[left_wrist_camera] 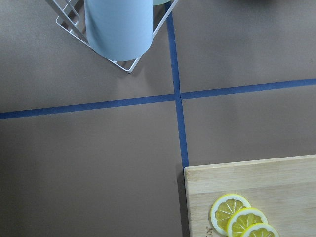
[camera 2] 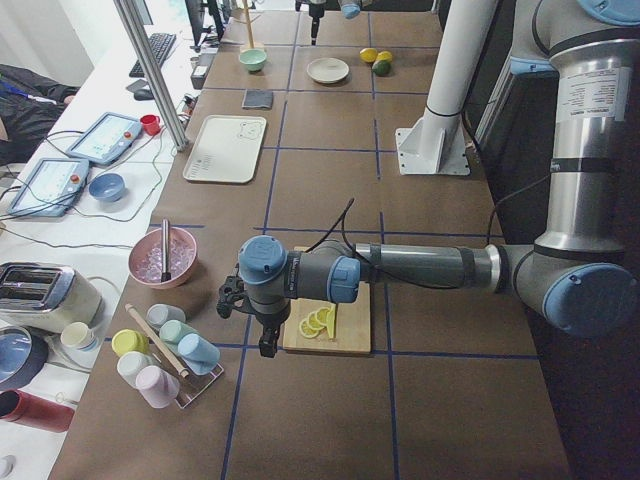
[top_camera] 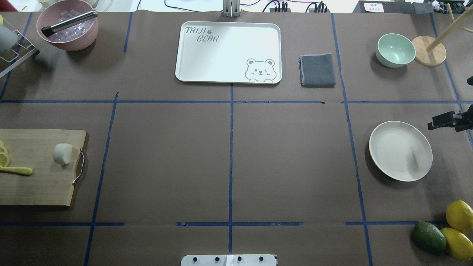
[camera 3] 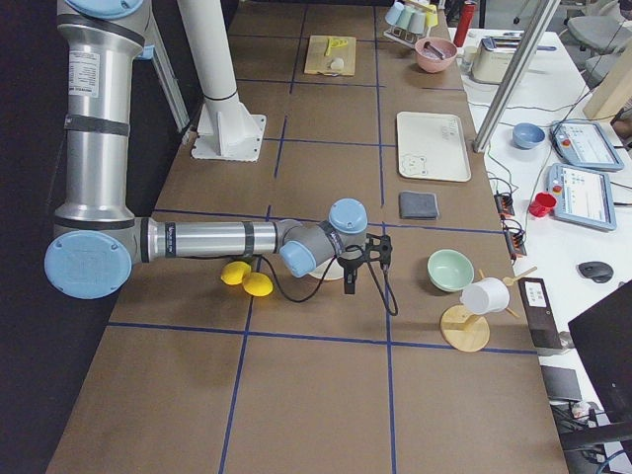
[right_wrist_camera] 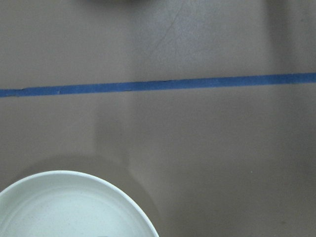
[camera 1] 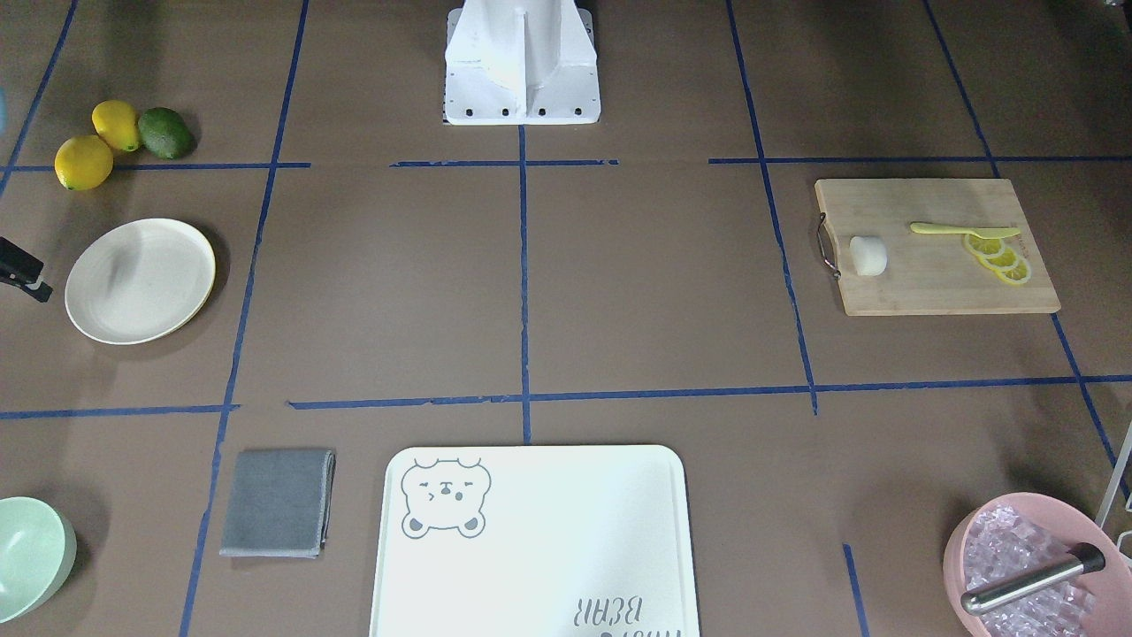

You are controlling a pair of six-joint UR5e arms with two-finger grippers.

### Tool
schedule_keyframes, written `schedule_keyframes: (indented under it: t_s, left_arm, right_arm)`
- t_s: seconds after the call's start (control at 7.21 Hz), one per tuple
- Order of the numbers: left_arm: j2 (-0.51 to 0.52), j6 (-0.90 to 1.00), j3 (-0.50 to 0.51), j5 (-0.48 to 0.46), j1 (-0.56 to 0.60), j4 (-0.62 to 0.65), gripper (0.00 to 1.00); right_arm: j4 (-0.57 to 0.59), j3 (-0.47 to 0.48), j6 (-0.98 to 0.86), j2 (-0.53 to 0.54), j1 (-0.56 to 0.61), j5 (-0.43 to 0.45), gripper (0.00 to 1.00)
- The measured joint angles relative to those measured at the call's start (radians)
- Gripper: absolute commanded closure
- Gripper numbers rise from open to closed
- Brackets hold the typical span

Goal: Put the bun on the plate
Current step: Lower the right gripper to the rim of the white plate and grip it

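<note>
Brown paper gridded with blue tape covers the table (camera 1: pixel 619 292).

Front-facing view: the bun (camera 1: pixel 868 256) lies on the bamboo cutting board (camera 1: pixel 937 287), near its handle end and apart from the lemon slices (camera 1: pixel 999 258). The plate (camera 1: pixel 140 280) sits empty at the opposite end of the table. The right hand (camera 1: pixel 22 270) shows only as a black part at the frame edge, just beside the plate.

Overhead view: bun and plate are well apart, with bare table between them. Each arm appears stationed at one end, one for pick-up and one at the destination.

Exterior left view: the left hand (camera 2: pixel 265 338) hangs pointing down past the outer end of the board, near the cup rack (camera 2: pixel 185 365). Whether its fingers are spread or closed cannot be told. The arm hides the bun.

Exterior right view: the right hand hangs just beside the plate; its finger state also cannot be told.

Left wrist view: only a board corner, lemon slices and the rack appear, so the hand is judged offset from the bun.

Right wrist view: only the plate's rim appears.

Pick-up has not begun.
</note>
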State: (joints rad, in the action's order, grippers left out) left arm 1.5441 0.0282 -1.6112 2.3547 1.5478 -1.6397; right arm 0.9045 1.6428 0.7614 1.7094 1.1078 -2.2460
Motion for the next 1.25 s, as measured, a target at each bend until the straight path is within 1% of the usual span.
schedule_keyframes:
  t_s: [0.28, 0.55, 0.69, 0.83, 0.97, 1.11, 1.25]
  left_arm:
    - [0.000, -0.002, -0.001, 0.000, -0.001, -0.001, 0.00]
    - [0.000, -0.002, -0.003, 0.000, -0.001, -0.001, 0.00]
    - [0.000, -0.002, -0.004, 0.000, -0.001, -0.001, 0.00]
    - [0.000, -0.002, -0.005, 0.000, -0.001, -0.001, 0.00]
    - [0.000, -0.002, -0.005, 0.000, -0.001, -0.002, 0.00]
    - [0.000, -0.002, -0.005, 0.000, -0.001, -0.002, 0.00]
    - [0.000, -0.002, -0.006, 0.000, -0.001, -0.002, 0.00]
  right_arm:
    - [-0.038, -0.010, 0.022, 0.025, -0.056, 0.018, 0.03]
    - [-0.042, -0.023, 0.025, 0.028, -0.092, 0.020, 0.11]
    - [-0.042, -0.026, 0.025, 0.028, -0.104, 0.020, 0.18]
    - [-0.042, -0.029, 0.025, 0.028, -0.110, 0.018, 0.33]
    - [-0.042, -0.033, 0.025, 0.029, -0.112, 0.015, 0.52]
    - [-0.042, -0.035, 0.025, 0.029, -0.113, 0.010, 0.74]
    - [-0.043, -0.036, 0.024, 0.029, -0.114, 0.007, 0.91]
